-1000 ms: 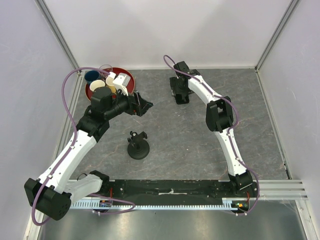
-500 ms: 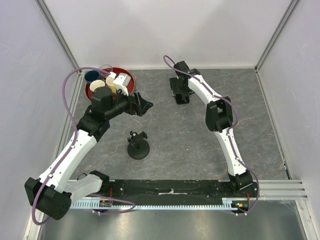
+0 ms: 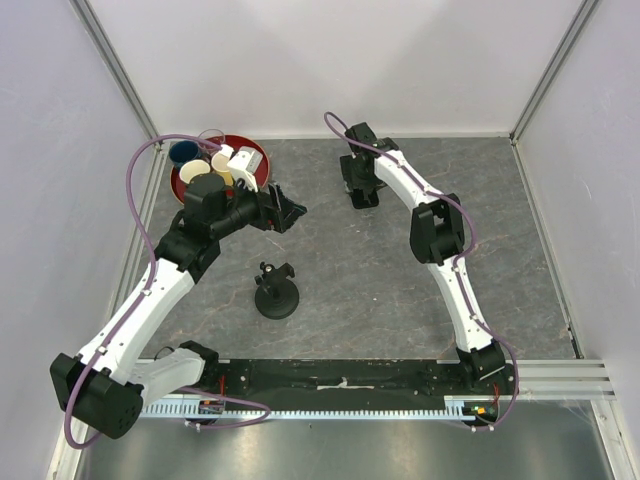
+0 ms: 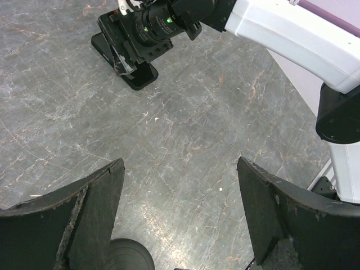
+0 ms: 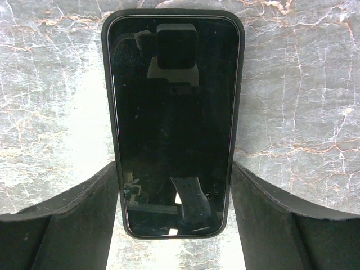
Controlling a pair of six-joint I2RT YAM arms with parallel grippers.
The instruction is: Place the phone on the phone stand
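Observation:
The phone is a flat black smartphone lying screen up on the grey stone table; in the left wrist view it shows beneath the right arm's wrist. My right gripper straddles its near end, both fingertips against its long sides, at the far middle of the table. The phone stand, black with a round base and a small clamp on top, stands at the front middle; its base shows in the left wrist view. My left gripper hangs open and empty, behind and above the stand.
A red bowl holding several cups and a white object sits at the far left corner, behind the left arm. White walls enclose the table on three sides. A black rail runs along the near edge.
The right gripper has shifted slightly to the left and closed on the phone. The left arm and the stand have not moved.

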